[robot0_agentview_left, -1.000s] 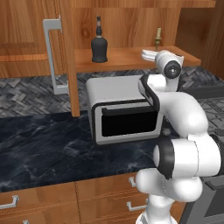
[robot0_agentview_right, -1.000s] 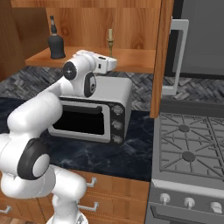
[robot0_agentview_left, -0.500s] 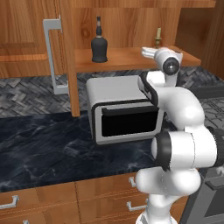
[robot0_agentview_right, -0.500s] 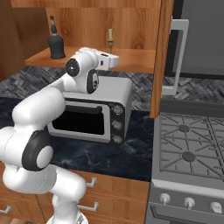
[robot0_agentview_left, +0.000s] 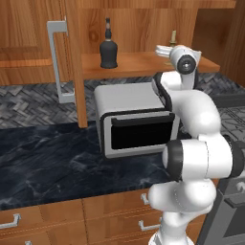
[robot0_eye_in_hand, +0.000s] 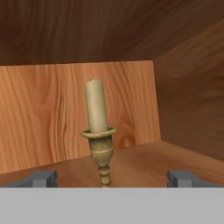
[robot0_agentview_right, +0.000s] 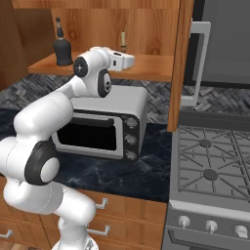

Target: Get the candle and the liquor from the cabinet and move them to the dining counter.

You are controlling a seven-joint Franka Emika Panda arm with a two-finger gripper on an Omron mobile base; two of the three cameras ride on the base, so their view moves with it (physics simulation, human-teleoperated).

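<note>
The cabinet [robot0_agentview_left: 139,64] stands open, its door [robot0_agentview_left: 72,57] swung out to the left. On its shelf the dark liquor [robot0_agentview_left: 108,50] bottle stands at the left and the cream candle [robot0_agentview_left: 173,37] in its brass holder at the right. They show again in the right base view as liquor [robot0_agentview_right: 62,46] and candle [robot0_agentview_right: 123,40]. My gripper [robot0_agentview_left: 162,50] hovers at the shelf's front edge, just short of the candle, open and holding nothing. In the hand view the candle [robot0_eye_in_hand: 97,113] stands upright straight ahead, centred over my gripper [robot0_eye_in_hand: 113,179]. The dining counter is out of view.
A silver toaster oven [robot0_agentview_left: 136,119] sits on the dark marble worktop [robot0_agentview_left: 48,162] directly under the shelf and my arm. The other cabinet door [robot0_agentview_right: 178,63] hangs open beside a stove [robot0_agentview_right: 215,161]. Wooden drawers [robot0_agentview_left: 110,215] run below.
The hand has risen a little and moved forward toward the shelf and the candle. The gripper has stayed open; candle and liquor have not moved.
</note>
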